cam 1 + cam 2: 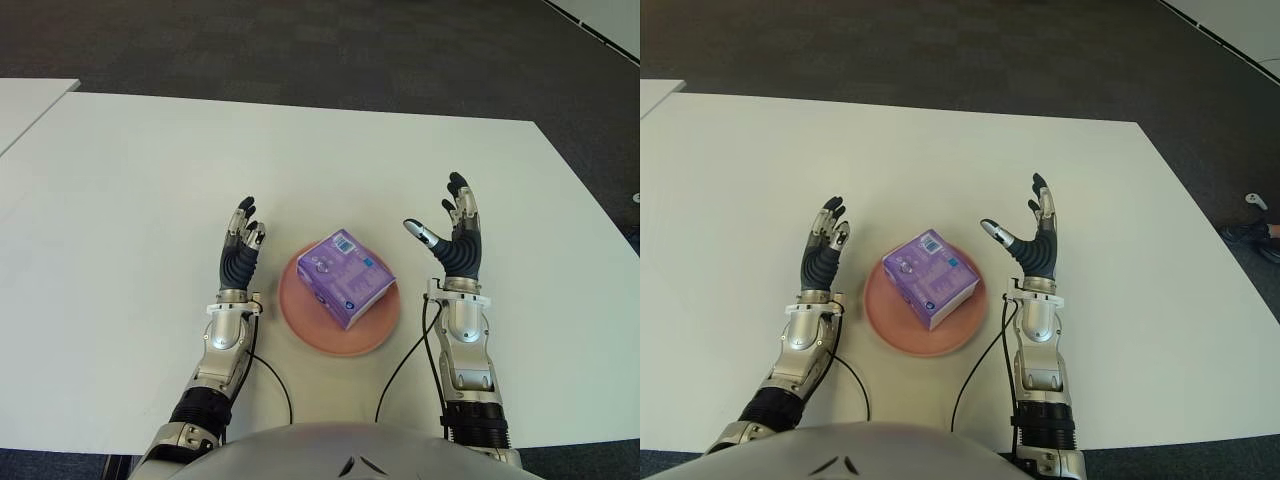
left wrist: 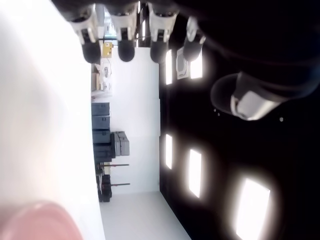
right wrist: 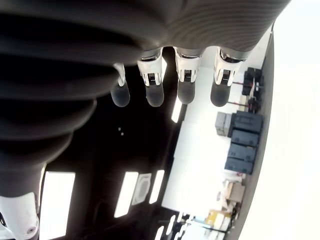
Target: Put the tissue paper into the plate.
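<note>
Tissue pack (image 1: 348, 277), purple wrapper, sits inside the pink plate (image 1: 301, 322), slightly toward the plate's far side, one corner pointing at the robot. Plate stands on the white counter (image 1: 130, 200), near the front edge, between the two hands.

Left hand (image 1: 241, 252): raised just left of the plate, palm turned inward, fingers (image 2: 126, 50) straight and relaxed, holding nothing. Not touching plate or pack.

Right hand (image 1: 456, 238): raised to the right of the plate, a little farther from it than the left, fingers (image 3: 186, 92) spread wide and pointing up, thumb angled toward the pack, empty.

Both forearms reach up from the counter's near edge, thin black cables (image 1: 270, 372) trailing beside the wrists
</note>
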